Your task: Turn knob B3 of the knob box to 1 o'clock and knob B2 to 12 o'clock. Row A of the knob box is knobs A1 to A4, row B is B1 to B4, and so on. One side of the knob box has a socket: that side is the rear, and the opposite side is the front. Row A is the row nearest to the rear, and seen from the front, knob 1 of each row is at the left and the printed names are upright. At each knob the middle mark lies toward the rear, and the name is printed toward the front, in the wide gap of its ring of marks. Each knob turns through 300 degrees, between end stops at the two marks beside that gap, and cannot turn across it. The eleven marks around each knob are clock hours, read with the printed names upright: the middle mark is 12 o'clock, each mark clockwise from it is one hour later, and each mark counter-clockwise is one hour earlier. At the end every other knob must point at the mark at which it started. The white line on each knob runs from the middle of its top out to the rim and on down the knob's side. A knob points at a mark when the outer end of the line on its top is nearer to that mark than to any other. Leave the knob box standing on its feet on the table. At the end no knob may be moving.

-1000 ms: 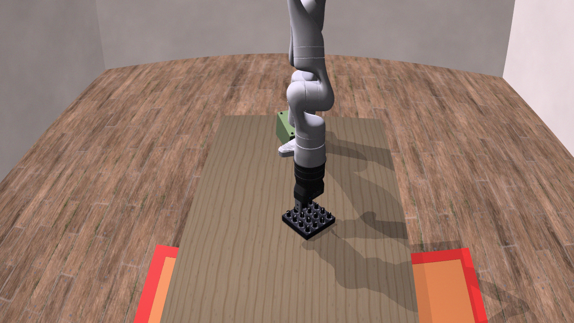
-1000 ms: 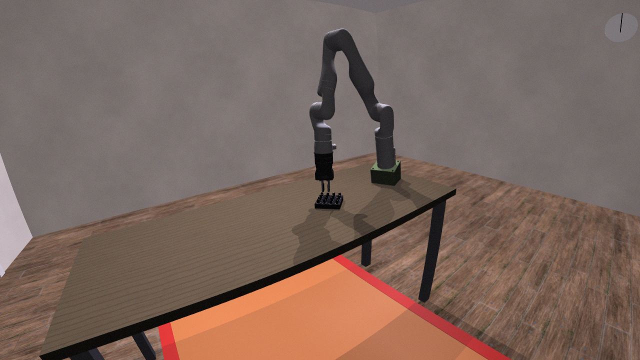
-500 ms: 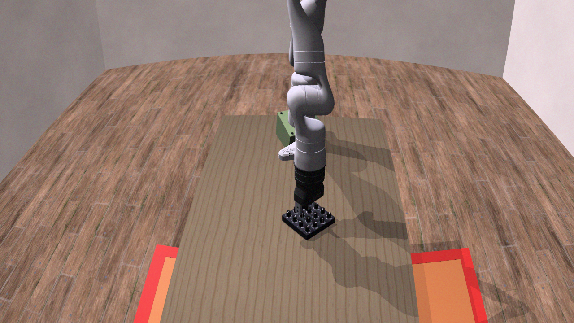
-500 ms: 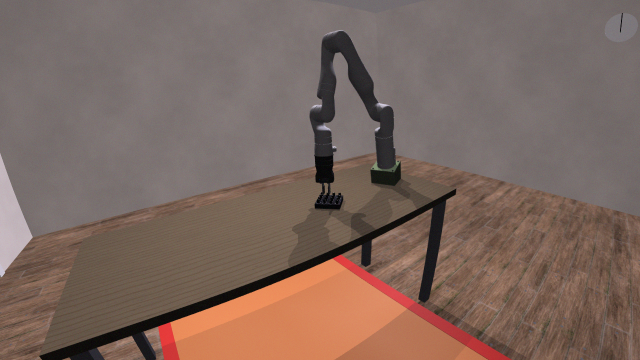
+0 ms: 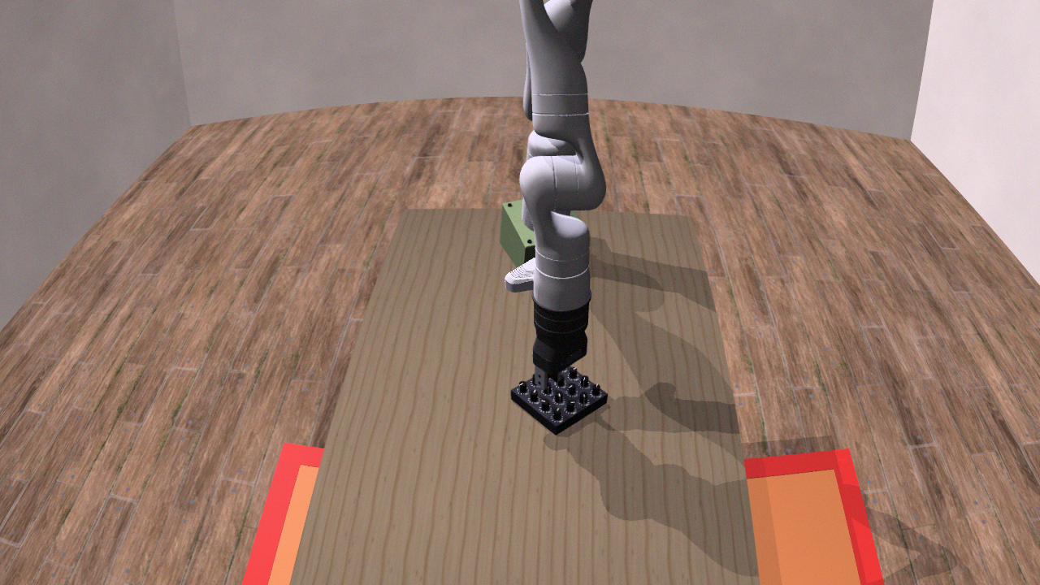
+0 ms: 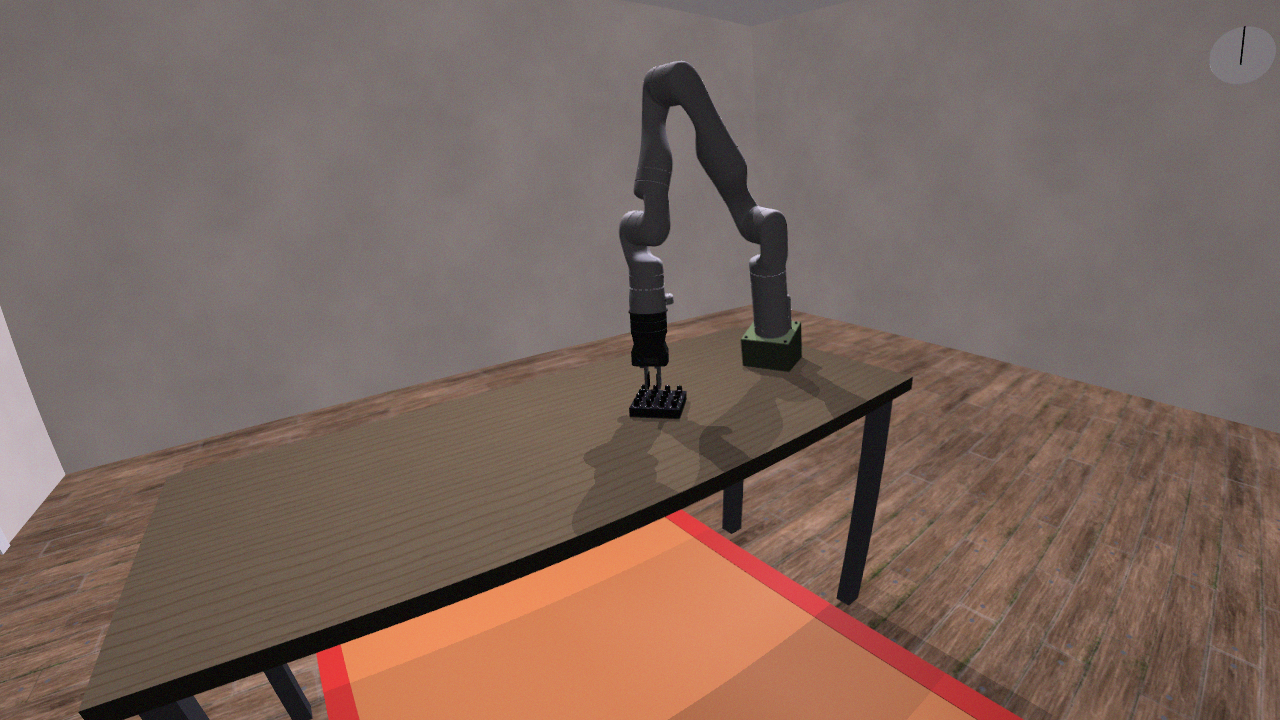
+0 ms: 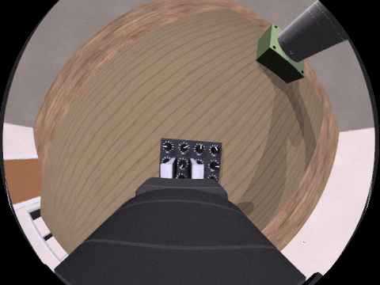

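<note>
The knob box (image 5: 556, 424) (image 6: 656, 413) (image 7: 191, 142) is a flat, square, black unit with upright black knobs and pale dial marks. Quantities: one knob box, one end effector (image 5: 550, 381) (image 6: 653, 386) (image 7: 182, 165), one green base block (image 5: 513, 234) (image 6: 760, 352) (image 7: 263, 50). In the top view, the block lies toward 12 o'clock from the box. The end effector's fingers stand partly apart over the knobs; contact is indeterminate. Worktop (image 5: 436, 363) (image 6: 358, 501) (image 7: 158, 95) surface extends on all sides of the box, its edges well apart from it.

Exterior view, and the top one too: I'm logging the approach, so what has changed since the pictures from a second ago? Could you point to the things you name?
The end effector (image 5: 548, 383) (image 6: 652, 386) (image 7: 182, 165) has come down toward the knob box (image 5: 534, 416) (image 6: 657, 412) (image 7: 176, 154), mostly in the first half second. I can't tell whether it has gripped or let go of a knob. The box and the green base (image 5: 513, 236) (image 6: 765, 353) (image 7: 277, 65) stayed in place.
</note>
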Motion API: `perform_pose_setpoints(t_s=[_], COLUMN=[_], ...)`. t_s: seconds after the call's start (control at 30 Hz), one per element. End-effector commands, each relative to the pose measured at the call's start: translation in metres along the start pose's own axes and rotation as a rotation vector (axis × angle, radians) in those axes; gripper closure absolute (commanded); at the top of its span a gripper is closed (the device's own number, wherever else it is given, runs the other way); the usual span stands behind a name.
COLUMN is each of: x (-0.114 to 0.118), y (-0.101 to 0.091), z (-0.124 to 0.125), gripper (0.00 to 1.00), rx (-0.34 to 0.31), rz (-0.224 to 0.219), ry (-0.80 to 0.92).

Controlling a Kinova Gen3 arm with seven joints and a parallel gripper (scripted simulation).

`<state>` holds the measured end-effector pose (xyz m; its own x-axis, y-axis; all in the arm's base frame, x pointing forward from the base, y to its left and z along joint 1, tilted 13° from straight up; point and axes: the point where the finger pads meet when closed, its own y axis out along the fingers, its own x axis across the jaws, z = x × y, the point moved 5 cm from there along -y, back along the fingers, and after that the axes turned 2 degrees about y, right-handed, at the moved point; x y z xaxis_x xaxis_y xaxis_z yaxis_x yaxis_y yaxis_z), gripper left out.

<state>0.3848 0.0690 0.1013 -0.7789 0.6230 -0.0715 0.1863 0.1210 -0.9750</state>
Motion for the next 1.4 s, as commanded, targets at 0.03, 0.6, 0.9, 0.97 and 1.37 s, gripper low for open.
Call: perform_pose_setpoints(t_s=[0.03, 0.6, 0.9, 0.97, 1.37], x=[-0.0003, -0.0003, -0.0003, -0.0003, -0.0003], y=[-0.0005, -0.0005, -0.0005, -0.0004, 0.0048], z=[-0.0003, -0.0003, -0.0003, -0.0003, -0.0003], gripper=[0.54, 0.54, 0.54, 0.54, 0.54], rx=[-0.001, -0.001, -0.001, -0.001, -0.001], rz=[0.001, 0.001, 0.001, 0.001, 0.001], ry=[0.000, 0.000, 0.000, 0.000, 0.000])
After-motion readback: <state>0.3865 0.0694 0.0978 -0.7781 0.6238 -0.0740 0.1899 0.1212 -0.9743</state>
